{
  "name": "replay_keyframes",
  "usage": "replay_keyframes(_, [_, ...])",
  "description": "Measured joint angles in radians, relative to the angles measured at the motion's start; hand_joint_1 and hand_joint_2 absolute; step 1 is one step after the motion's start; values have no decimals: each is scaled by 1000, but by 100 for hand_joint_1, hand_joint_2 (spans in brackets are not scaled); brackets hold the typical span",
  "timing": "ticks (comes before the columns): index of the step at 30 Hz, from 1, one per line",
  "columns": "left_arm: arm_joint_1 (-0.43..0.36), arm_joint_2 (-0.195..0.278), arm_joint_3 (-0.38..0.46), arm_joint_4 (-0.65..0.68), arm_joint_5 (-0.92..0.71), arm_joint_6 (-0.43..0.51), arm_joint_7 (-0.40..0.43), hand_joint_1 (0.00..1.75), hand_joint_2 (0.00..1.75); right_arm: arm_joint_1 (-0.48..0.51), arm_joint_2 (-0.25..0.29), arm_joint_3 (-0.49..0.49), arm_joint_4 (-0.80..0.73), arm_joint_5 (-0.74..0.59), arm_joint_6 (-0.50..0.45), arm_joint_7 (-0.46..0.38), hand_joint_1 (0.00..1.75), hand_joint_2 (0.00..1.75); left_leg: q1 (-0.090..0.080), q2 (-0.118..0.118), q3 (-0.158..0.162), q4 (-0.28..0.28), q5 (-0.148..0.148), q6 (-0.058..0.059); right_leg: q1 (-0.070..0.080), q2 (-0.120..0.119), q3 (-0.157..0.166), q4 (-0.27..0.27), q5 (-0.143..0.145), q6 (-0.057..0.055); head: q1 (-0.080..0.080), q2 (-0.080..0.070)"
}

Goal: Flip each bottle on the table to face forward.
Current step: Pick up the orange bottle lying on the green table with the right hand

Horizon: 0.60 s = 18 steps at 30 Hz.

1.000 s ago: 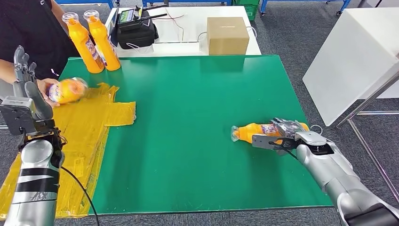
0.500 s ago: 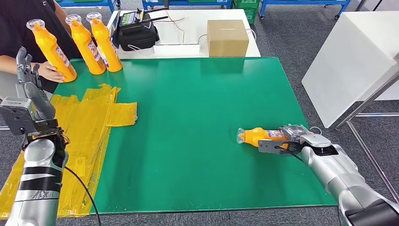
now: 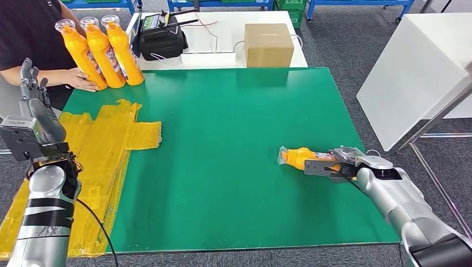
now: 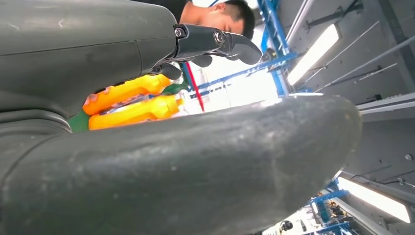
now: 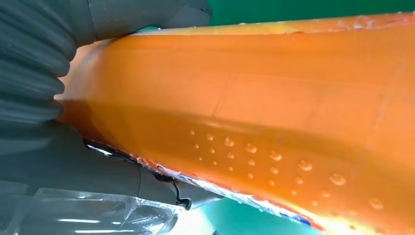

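Orange plastic fills our right wrist view: the bottle [image 5: 274, 112] lies pressed against our right hand [image 5: 58, 122], its beaded surface running along the grey thumb. From the head view we see the same bottle [image 3: 303, 158] lying on its side on the green table [image 3: 234, 139], cap pointing away from our fingers toward the table's middle, its base wrapped by our right hand [image 3: 339, 162]. Our fingers [image 3: 320, 168] are clamped around the bottle's lower body, thumb on one side and the darker fingers on the other.

Our left hand [image 3: 32, 105] is raised beside the table's edge, fingers [image 3: 28, 78] straight, apart and holding nothing. Below it a yellow sheet [image 3: 106, 150] is spread on the table. Beyond those fingertips three bottles [image 3: 106, 50] stand upright, side by side and touching, at the far corner. A person's hand [image 3: 82, 80] rests against the nearest of them. In the left wrist view two of these bottles [image 4: 132, 100] show between our thumb and fingers, well apart from both.
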Motion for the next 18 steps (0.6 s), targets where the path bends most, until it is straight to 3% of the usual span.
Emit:
replay_keyframes(3, [16,1,0,-3,81,-57,44,0,0,-5,8,-11,-51,-184,57,2,175,175,0,1,-2,0,0,0,0,1,-3,0,0,0,0,0])
replay_keyframes(7, [57,-2,0,-15,197,-132,95,0,175,-21,18,-17,-154,-415,91,49,175,175,0,1,-6,0,1,0,0,1,-8,1,1,0,0,0])
replay_keyframes(12, [151,-16,-13,-63,473,-333,194,0,175,-36,28,-15,-287,-670,26,68,175,175,0,0,-9,0,1,1,0,0,-11,1,0,0,0,0])
replay_keyframes(18, [281,-45,-85,-122,533,-434,192,0,175,-76,13,-1,-466,-838,-28,97,175,175,-2,-1,-14,0,1,1,-2,0,-15,1,0,1,0,0])
